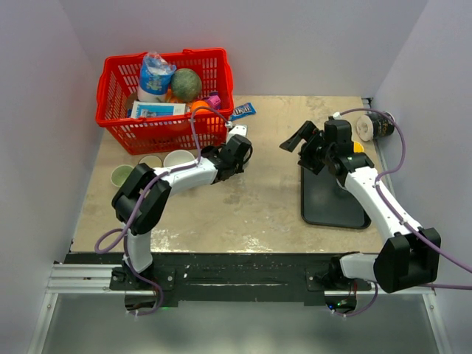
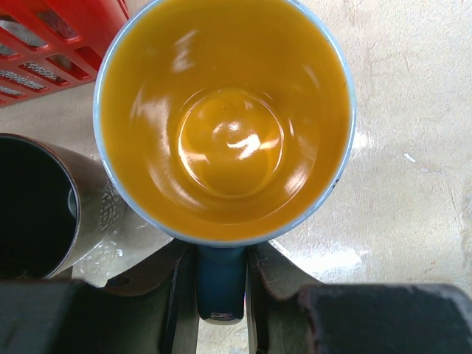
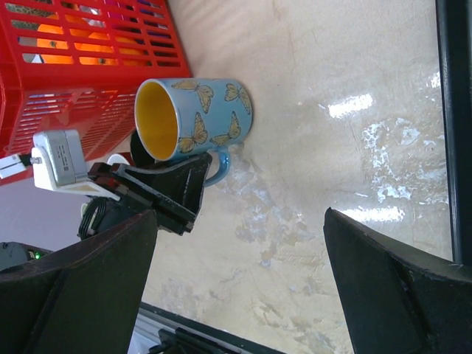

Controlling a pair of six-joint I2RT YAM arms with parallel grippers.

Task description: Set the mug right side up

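The mug (image 2: pixel 225 122) is blue with butterflies outside and yellow inside. It stands right side up on the table, mouth upward. My left gripper (image 2: pixel 220 259) is shut on its blue handle (image 2: pixel 220 284), one finger on each side. The right wrist view shows the mug (image 3: pixel 195 118) from the side with the left gripper's fingers (image 3: pixel 158 188) at the handle. In the top view the left gripper (image 1: pixel 234 151) covers the mug. My right gripper (image 1: pixel 299 140) is open and empty, held above the table to the mug's right, and it also shows in the right wrist view (image 3: pixel 237 217).
A red basket (image 1: pixel 114 129) of groceries stands at the back left, just behind the mug. Three cups (image 1: pixel 179 158) stand in front of it; a dark one (image 2: pixel 29 206) is right beside the mug. A black tray (image 1: pixel 332 199) lies at right, a tape roll (image 1: pixel 375 125) behind it.
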